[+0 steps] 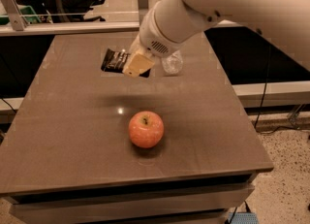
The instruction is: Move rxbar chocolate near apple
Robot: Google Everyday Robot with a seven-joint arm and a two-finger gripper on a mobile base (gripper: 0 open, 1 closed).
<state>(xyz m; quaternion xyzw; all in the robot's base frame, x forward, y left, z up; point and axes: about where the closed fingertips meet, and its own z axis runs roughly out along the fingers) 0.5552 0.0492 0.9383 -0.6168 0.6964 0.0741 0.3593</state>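
The rxbar chocolate, a flat black-wrapped bar, is held above the far middle of the table. My gripper is shut on its right end, with one tan finger lying over the wrapper. The red-orange apple sits on the table nearer the front, below and a little right of the bar. The large white arm reaches in from the upper right and hides part of the table's far edge.
A clear crinkled plastic bottle lies on the table just right of the gripper, partly hidden by the arm. The brown table ends at a front edge close to the camera. A railing and a seated person are behind the table.
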